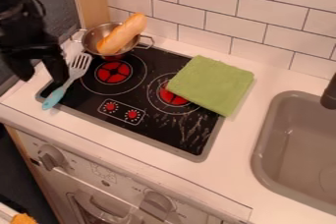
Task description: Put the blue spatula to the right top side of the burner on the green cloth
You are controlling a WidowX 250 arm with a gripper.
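The black two-finger gripper [43,76] hangs over the left side of the black cooktop [151,127], its two fingers spread apart, one of them right by the spatula; whether they touch, I cannot tell. The spatula with a light-blue handle and a pale slotted head [59,92] lies slantwise across the cooktop's left side, head toward the back, handle end at the front left corner. A folded green cloth [213,84] partly covers the right-hand red burner [172,95]. A shiny metal pan [94,35] at the back left holds a tilted golden-brown bread loaf [122,35]
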